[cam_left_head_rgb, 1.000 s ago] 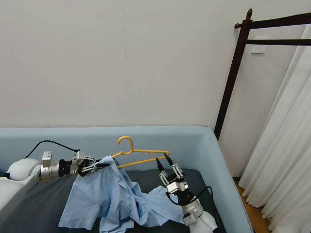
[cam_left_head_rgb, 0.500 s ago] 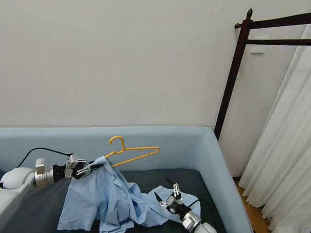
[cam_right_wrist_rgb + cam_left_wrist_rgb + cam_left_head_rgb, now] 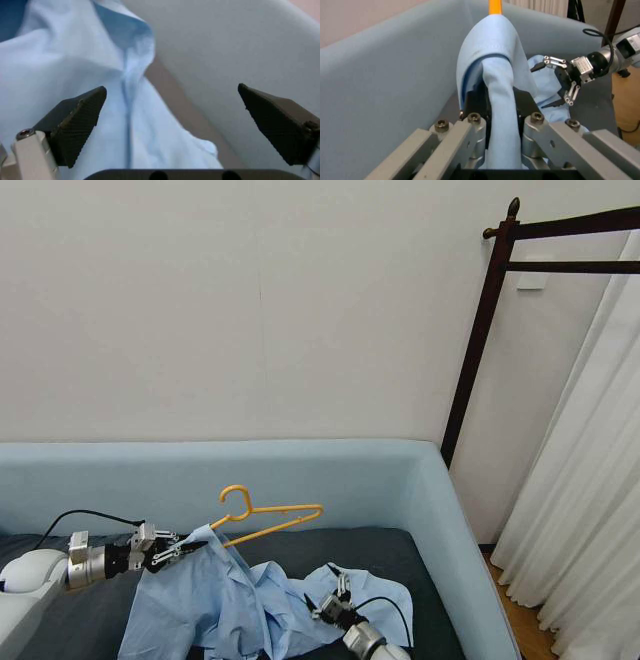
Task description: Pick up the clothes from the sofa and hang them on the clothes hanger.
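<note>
Shirt [image 3: 490, 45] cloth, light blue, sits pinched between the fingers of my left gripper [image 3: 501, 112]. In the left wrist view they are closed on a fold that runs up over one end of the orange hanger [image 3: 495, 5].

From the head camera I see that left gripper [image 3: 190, 547] reaching in from the left above the dark seat cushion [image 3: 420, 560]. It holds the top of the shirt [image 3: 215, 600] raised. The hanger [image 3: 270, 520] pokes out of the cloth to the right, tilted, with its hook up in front of the pale blue sofa backrest [image 3: 350, 465]. Below the grip the shirt drapes down and lies crumpled on the seat.

My right gripper [image 3: 175, 112] has its two black pads [image 3: 80, 120] spread wide with nothing between them, and blue cloth shows just beyond. In the head view the right gripper [image 3: 328, 605] is low over the seat, at the right-hand part of the shirt. I cannot tell whether it touches the fabric.

A dark wooden clothes rack [image 3: 480, 330] stands to the right of the sofa against the wall, well apart from the shirt, with a white curtain [image 3: 590, 480] beside it.
</note>
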